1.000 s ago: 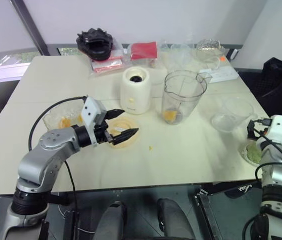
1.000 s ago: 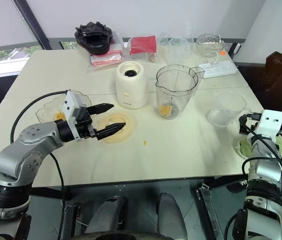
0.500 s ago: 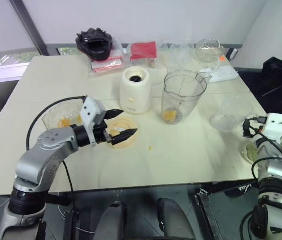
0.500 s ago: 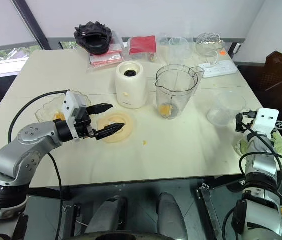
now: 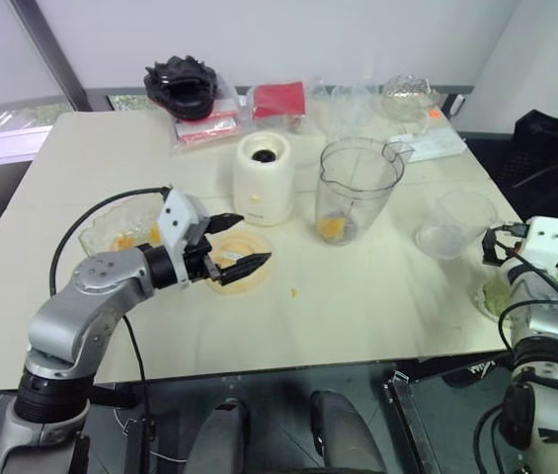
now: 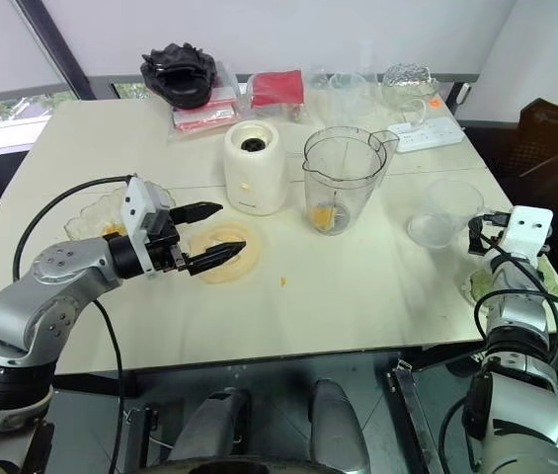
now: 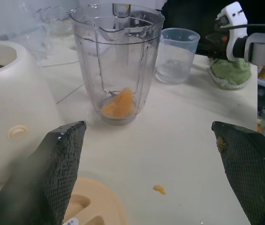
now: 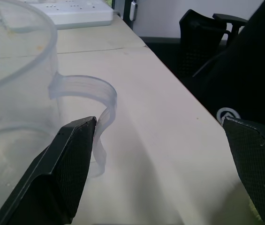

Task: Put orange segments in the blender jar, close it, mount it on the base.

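Mostly plastic, clear or glossy, on a matt tabletop.
The cream tabletop (image 5: pixel 377 296) looks smooth and matt. The tall clear plastic blender jar (image 5: pixel 359 183) is transparent and shiny, and a pulpy orange segment (image 7: pixel 119 104) shows through its wall. The small clear plastic measuring cup (image 5: pixel 454 221) is slightly cloudy. The cream plastic blender base (image 5: pixel 265 180) has a smooth soft gloss; the pale yellow round plastic lid (image 5: pixel 227 283) looks duller. The left gripper (image 5: pixel 256 239) has black fingers (image 7: pixel 59 171) with a fine meshed, matt texture.
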Motion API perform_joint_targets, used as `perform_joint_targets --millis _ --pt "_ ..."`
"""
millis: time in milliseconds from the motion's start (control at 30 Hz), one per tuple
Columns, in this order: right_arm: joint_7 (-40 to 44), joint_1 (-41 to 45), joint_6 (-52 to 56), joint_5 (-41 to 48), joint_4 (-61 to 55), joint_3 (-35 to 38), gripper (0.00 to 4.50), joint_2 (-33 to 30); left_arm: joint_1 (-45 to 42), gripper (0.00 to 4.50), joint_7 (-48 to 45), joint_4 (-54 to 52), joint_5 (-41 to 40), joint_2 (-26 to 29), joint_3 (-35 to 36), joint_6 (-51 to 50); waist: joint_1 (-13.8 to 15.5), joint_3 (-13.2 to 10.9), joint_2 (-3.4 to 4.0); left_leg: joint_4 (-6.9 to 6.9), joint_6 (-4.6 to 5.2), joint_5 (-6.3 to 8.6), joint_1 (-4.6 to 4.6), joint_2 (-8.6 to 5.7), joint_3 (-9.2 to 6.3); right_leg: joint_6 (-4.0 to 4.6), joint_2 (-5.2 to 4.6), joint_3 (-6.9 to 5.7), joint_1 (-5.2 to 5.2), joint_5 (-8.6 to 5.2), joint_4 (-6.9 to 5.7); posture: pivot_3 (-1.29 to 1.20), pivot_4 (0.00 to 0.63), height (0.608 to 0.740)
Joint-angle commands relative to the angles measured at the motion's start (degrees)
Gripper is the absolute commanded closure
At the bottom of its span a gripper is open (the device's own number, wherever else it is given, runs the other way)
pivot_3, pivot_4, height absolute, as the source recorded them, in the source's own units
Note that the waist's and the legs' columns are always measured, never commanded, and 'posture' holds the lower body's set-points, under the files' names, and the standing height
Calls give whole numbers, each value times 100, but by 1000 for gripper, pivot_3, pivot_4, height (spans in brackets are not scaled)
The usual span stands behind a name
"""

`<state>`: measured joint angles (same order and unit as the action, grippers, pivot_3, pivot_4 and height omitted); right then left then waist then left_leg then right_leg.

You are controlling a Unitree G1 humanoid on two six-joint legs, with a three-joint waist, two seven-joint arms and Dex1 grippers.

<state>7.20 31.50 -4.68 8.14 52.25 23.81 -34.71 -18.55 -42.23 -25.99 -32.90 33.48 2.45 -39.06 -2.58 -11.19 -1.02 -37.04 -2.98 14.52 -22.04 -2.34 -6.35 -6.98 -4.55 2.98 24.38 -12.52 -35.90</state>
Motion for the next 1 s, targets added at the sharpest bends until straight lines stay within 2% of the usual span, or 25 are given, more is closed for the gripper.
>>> perform_joint_targets --millis 33,500,600,833,933,1000 --pt "30 214 -249 39 95 19 72 -157 -106 31 0 -213 -21 72 33 93 0 0 0 0 0 0 0 0 0 0 0 0 0 0 0 0 150 740" --pt "58 563 -537 31 699 -95 72 -161 -108 31 50 -263 -7 147 49 97 -12 0 -1 1 0 0 0 0 0 0 0 1 0 0 2 0 150 740" --pt "59 560 -565 25 699 -113 940 -132 -104 0 53 -263 -2 159 53 105 -11 0 -1 1 0 0 0 0 0 -1 0 1 0 0 2 0 150 740" --pt "111 490 -575 62 604 -137 940 -104 -129 0 47 -224 28 162 4 142 -12 -1 0 1 0 0 -1 0 0 -1 0 1 0 0 4 0 150 740" --pt "115 449 -581 65 555 -135 1889 -103 -137 0 50 -215 33 151 -14 156 -9 0 -1 2 0 0 -1 0 0 -1 0 1 0 0 4 0 150 740" --pt "83 439 -540 56 531 -141 2819 -100 -136 0 50 -208 33 150 -21 168 -6 -1 -1 2 0 0 -1 0 0 -1 0 1 0 0 5 0 150 740"
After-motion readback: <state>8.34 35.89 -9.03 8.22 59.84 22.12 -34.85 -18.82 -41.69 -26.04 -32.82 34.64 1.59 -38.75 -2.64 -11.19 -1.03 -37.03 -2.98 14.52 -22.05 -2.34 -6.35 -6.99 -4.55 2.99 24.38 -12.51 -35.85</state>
